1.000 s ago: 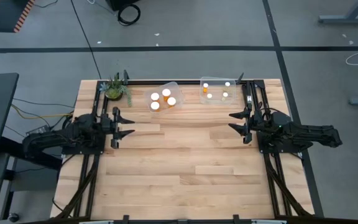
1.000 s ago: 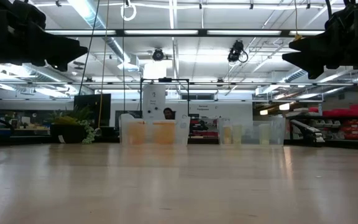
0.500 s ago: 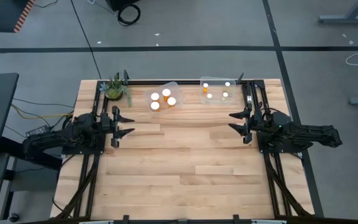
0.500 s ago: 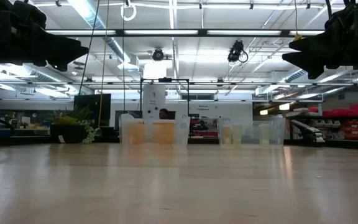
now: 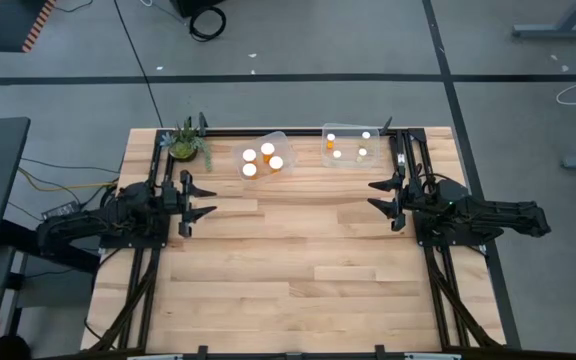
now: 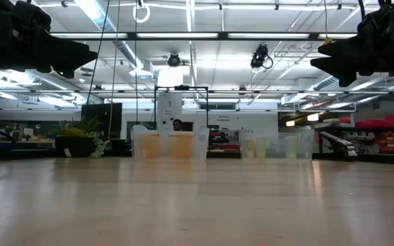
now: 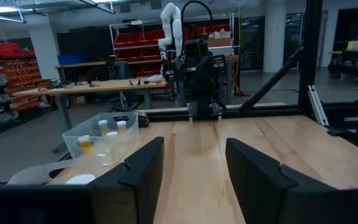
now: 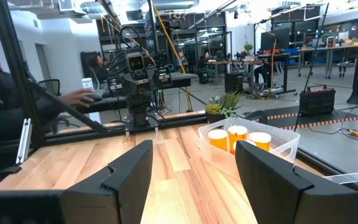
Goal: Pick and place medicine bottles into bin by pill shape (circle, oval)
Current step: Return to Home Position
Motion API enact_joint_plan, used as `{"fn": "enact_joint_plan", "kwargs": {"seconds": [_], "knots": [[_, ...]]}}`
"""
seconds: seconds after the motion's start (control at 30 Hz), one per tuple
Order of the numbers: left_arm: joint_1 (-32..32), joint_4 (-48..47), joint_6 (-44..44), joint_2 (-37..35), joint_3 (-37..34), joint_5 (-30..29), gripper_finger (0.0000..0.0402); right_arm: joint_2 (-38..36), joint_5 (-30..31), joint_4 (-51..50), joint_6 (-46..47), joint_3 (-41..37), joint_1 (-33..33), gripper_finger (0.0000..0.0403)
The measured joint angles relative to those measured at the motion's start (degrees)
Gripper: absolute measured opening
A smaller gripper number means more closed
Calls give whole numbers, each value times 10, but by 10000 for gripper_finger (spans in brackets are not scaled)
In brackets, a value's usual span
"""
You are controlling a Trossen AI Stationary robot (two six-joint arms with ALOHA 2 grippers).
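Industrial lab: red parts racks (image 7: 132, 38), workbenches (image 7: 98, 86), strip lights (image 6: 272, 35)

Along the far edge of your table (image 5: 298, 260) you have, left to right, a plant (image 5: 185, 143), the left tub (image 5: 278, 142) and the right tub (image 5: 349, 145), each with bottles (image 5: 267, 149) standing in it.
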Motion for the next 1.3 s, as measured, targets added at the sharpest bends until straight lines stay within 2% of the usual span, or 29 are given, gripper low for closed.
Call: {"fn": "enact_joint_plan", "kwargs": {"seconds": [1.3], "knots": [[0,0,0,0,0,0,186,0,0,0,0,0,0,237]]}}
